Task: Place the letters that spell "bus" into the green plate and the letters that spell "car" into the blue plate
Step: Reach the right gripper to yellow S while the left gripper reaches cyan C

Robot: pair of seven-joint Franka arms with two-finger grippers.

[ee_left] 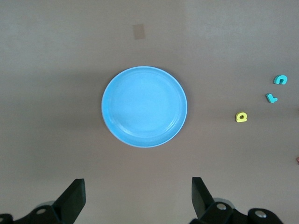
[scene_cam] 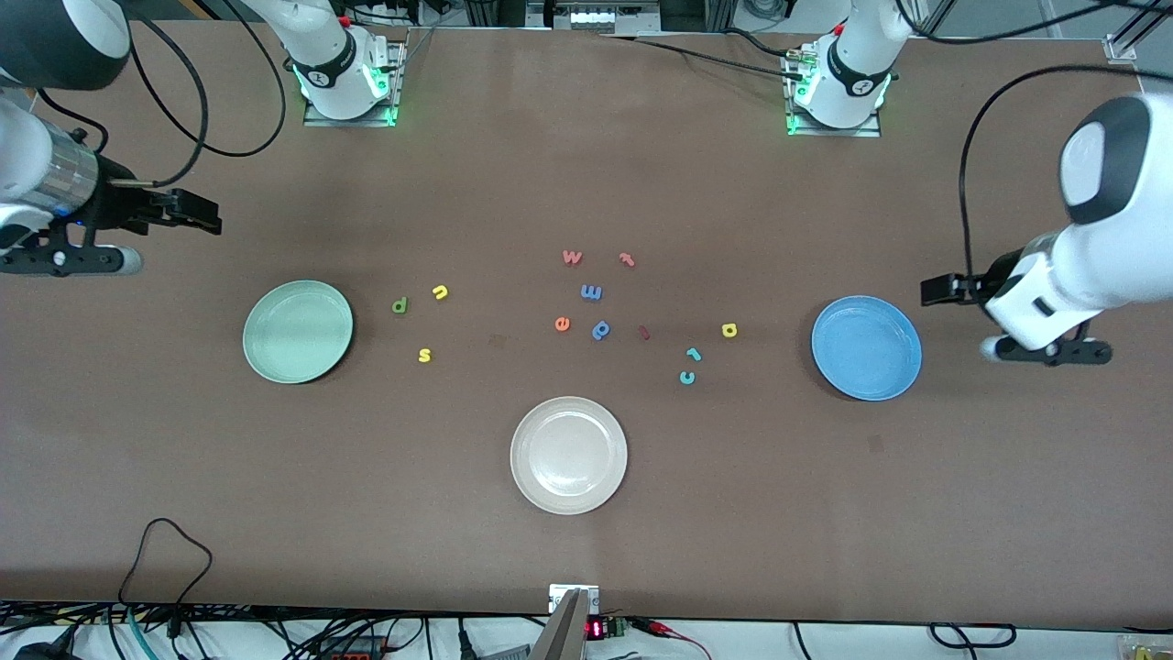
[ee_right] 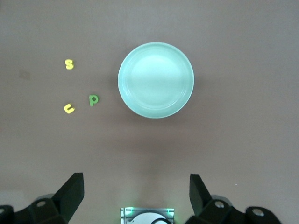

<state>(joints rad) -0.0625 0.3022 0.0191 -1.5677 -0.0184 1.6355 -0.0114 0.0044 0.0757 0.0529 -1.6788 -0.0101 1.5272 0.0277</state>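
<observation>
The green plate point(scene_cam: 298, 331) point(ee_right: 155, 80) lies bare toward the right arm's end, with the dark green b point(scene_cam: 400, 305) point(ee_right: 94, 99), yellow u point(scene_cam: 440, 292) point(ee_right: 69, 108) and yellow s point(scene_cam: 424, 355) point(ee_right: 69, 64) loose on the table beside it. The blue plate point(scene_cam: 867, 347) point(ee_left: 145, 106) is bare too; yellow a point(scene_cam: 729, 330) point(ee_left: 241, 117), teal r point(scene_cam: 694, 354) point(ee_left: 271, 98) and teal c point(scene_cam: 686, 377) point(ee_left: 280, 80) lie beside it. My right gripper point(scene_cam: 209, 218) point(ee_right: 136, 186) hangs open over the table's end. My left gripper point(scene_cam: 935, 291) point(ee_left: 138, 189) hangs open next to the blue plate.
A white plate point(scene_cam: 568, 455) sits nearest the front camera at mid-table. Stray letters lie in the middle: pink w point(scene_cam: 572, 258), blue m point(scene_cam: 591, 292), orange e point(scene_cam: 563, 324), blue p point(scene_cam: 601, 330) and two small reddish ones point(scene_cam: 627, 259). Cables trail along the table edges.
</observation>
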